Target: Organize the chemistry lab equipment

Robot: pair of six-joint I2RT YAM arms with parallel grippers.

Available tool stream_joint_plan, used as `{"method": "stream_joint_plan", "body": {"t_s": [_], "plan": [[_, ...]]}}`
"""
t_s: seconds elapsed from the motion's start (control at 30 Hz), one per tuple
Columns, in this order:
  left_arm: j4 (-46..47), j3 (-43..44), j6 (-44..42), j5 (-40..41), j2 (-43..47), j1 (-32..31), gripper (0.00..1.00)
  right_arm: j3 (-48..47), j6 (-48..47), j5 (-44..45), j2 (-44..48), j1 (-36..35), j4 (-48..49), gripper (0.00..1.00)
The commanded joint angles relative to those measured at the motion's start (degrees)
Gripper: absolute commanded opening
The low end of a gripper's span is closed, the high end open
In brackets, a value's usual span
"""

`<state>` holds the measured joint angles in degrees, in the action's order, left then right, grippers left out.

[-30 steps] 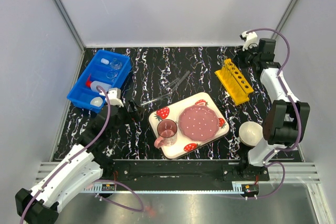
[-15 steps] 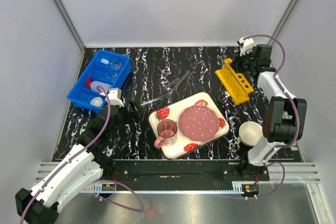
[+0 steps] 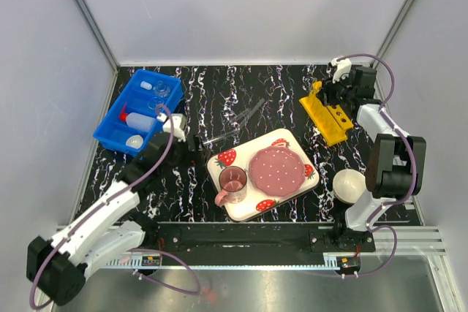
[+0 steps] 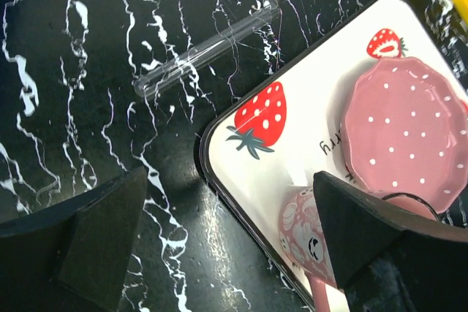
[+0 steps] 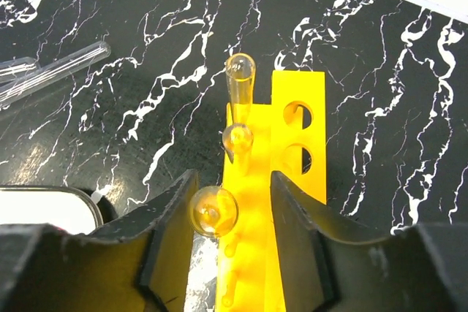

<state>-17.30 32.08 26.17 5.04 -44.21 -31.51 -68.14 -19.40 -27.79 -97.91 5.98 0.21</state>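
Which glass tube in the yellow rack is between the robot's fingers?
The tube nearest the camera, right between the right gripper's fingers. The other two tubes stand farther along the rack.

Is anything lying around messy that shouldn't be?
Yes. A few thin glass tubes lie loose on the black table, beside the strawberry tray, while other tubes sit in the yellow rack.

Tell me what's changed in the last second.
The right gripper moved down over the far end of the yellow rack; its jaws now stand apart around a tube in it. The open left gripper advanced toward the loose tubes. Strawberry tray and blue bin stayed put.
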Motion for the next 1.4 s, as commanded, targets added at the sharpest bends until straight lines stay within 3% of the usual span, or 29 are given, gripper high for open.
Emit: {"method": "stream_joint_plan", "body": {"t_s": [0.0, 0.2, 0.37, 0.63, 0.93, 1.13, 1.37], "plan": [[-0.53, 9.92, -10.06, -4.07, -8.95, 0.31, 0.99, 0.90, -0.99, -2.09, 5.61, 0.17, 0.33, 0.54], [-4.67, 21.35, -18.34, -7.93, -22.40, 0.31, 0.99, 0.81, -2.13, -3.85, 12.72, 0.35, -8.72, 0.79], [-6.17, 30.58, -20.20, -12.59, -33.20, 0.39, 0.99, 2.92, -2.57, -4.90, 19.50, 1.40, -15.14, 0.89], [-7.05, 44.98, -19.14, -20.40, -47.89, 0.39, 0.95, 9.60, -0.20, -16.67, 27.94, 4.13, -20.24, 0.92], [-8.45, 60.10, -15.63, -30.08, -65.03, 0.83, 0.71, 15.05, 4.89, -29.24, 28.30, 7.99, -17.08, 0.93], [-9.68, 66.70, -12.82, -29.13, -72.59, 1.10, 0.61, 15.32, 5.25, -31.00, 28.04, 8.79, -16.91, 0.93], [-11.97, 70.49, -12.73, -25.78, -76.99, 1.10, 0.57, 14.70, 6.39, -31.62, 27.42, 10.89, -16.64, 0.93]]}}
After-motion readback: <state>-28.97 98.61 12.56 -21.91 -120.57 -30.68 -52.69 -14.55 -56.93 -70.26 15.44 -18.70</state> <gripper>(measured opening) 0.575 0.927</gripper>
